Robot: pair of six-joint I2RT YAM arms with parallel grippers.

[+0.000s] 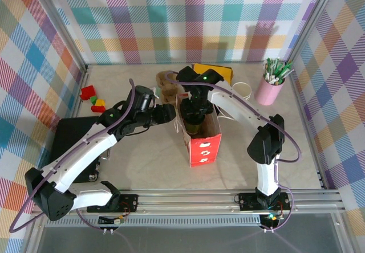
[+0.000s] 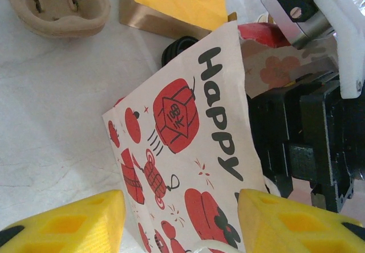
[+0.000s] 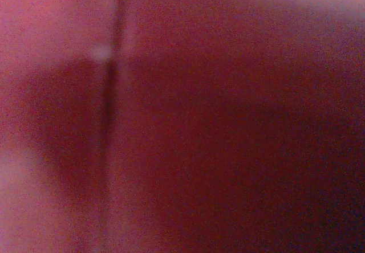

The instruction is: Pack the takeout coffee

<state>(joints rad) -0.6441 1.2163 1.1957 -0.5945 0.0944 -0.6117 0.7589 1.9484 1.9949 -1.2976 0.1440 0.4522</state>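
Observation:
A red and white printed paper bag (image 1: 204, 147) stands open mid-table. My right gripper (image 1: 195, 119) reaches down into its mouth, fingers hidden; the right wrist view is a blur of the bag's red inner wall (image 3: 182, 116). A dark olive-green shape (image 1: 194, 130) under that gripper may be the takeout coffee; I cannot tell for sure. My left gripper (image 1: 171, 114) is at the bag's left side. In the left wrist view the left gripper (image 2: 181, 224) has its yellow fingers (image 2: 74, 224) spread wide in front of the "HAPPY" panel (image 2: 182, 127), not pinching it.
A brown cup carrier (image 1: 167, 85) and a yellow box (image 1: 214, 72) lie behind the bag. A cream-white paper cup (image 1: 242, 90) and a pink cup of pens (image 1: 270, 88) stand at the back right. Coloured blocks (image 1: 91, 96) and a black tray (image 1: 71, 139) lie left.

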